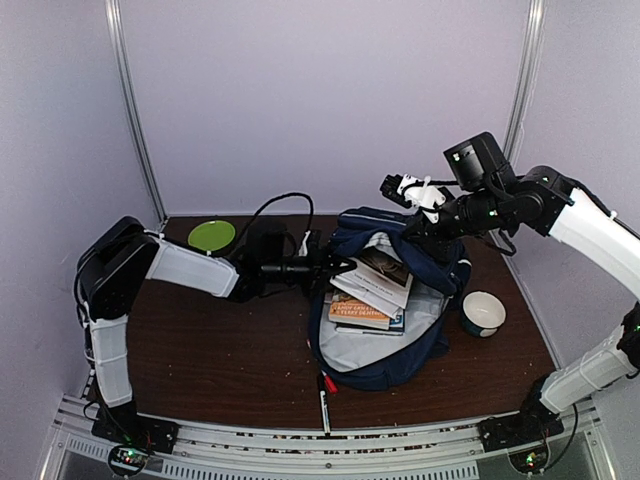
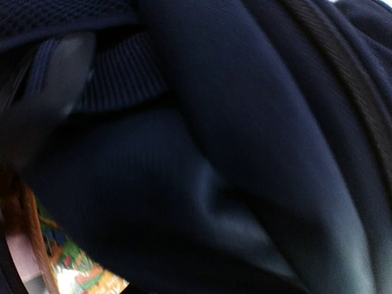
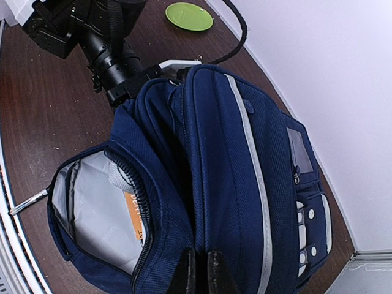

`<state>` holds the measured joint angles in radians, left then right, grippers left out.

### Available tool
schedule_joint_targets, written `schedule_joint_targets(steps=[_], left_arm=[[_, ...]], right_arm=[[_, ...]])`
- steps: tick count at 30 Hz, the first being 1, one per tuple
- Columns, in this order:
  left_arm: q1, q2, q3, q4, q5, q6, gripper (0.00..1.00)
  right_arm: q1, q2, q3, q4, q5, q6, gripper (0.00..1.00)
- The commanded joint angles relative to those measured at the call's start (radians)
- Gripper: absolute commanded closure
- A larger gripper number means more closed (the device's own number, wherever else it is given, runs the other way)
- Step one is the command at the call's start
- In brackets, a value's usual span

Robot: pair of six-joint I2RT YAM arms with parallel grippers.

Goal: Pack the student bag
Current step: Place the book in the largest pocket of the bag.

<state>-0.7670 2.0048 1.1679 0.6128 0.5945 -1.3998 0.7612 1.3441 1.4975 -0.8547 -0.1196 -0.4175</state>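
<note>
**Student bag** [image 1: 445, 272]: navy, in the middle of the table [image 1: 220, 350], main compartment gaping, grey lining showing.

**Contents:** a few books [image 1: 372, 290], stacked, partly sticking out of the opening.

**Surroundings:**
- Green plate [image 1: 211, 236] at the far left, well apart from the bag.
- White bowl [image 1: 483, 312] just beside the bag's right side.
- Marker [image 1: 324, 398] just beside the bag's near end.

**Right pincer** [image 3: 199, 272]: fingers pressed together on the bag's upper rim, pinching the fabric.

**Left pincer** [image 1: 338, 266]: pushed against the bag's left folds. Dark fabric fills its camera, so I cannot tell whether it is spread or closed.
</note>
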Motion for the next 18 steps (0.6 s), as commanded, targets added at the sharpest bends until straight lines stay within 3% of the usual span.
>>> schedule_joint_targets(steps=[1, 11, 13, 15, 18], left_arm=[[0.022, 0.043, 0.112, -0.146, -0.066, 0.119, 0.79], [0.023, -0.078, 0.088, -0.475, -0.124, 0.328, 0.46], [0.022, -0.122, 0.067, -0.551, -0.133, 0.365, 0.31], [0.021, -0.169, 0.036, -0.597, -0.138, 0.394, 0.06], [0.018, -0.25, -0.026, -0.655, -0.143, 0.426, 0.02]], right_arm=[[0.005, -0.064, 0.022, 0.091, -0.051, 0.006, 1.0], [0.003, -0.114, -0.102, 0.128, -0.034, -0.018, 1.0], [0.003, -0.118, -0.117, 0.136, -0.032, -0.018, 1.0], [0.003, -0.125, -0.136, 0.148, -0.032, -0.017, 1.0], [-0.002, -0.136, -0.165, 0.161, -0.037, -0.018, 1.0]])
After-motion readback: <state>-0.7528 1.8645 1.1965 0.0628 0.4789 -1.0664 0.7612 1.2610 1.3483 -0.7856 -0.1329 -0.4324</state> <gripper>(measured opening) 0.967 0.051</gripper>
